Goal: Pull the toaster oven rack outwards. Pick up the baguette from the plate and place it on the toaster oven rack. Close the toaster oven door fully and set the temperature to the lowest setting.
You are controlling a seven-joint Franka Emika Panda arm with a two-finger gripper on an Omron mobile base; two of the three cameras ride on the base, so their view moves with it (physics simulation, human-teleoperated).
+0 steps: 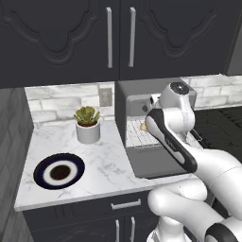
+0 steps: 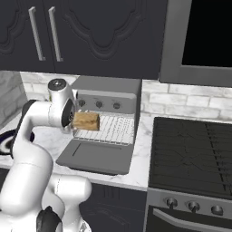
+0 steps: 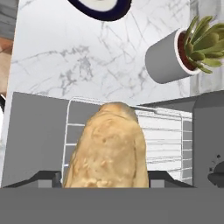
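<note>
Golden-tan baguette (image 2: 86,121) is hanging in the claw (image 3: 105,181), clamped wide around it above the toaster oven rack (image 2: 108,128), and releasing off-centre is risking a tumble onto the toaster oven door (image 2: 97,157).

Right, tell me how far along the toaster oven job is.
Done: the rack is pulled out over the open door, and the plate is empty. In hand: the claw has the baguette between its fingers, at the rack. Whether it rests on the wires yet, I cannot tell. Left: release it, shut the door, and turn the temperature knob on the toaster oven to lowest.
</note>
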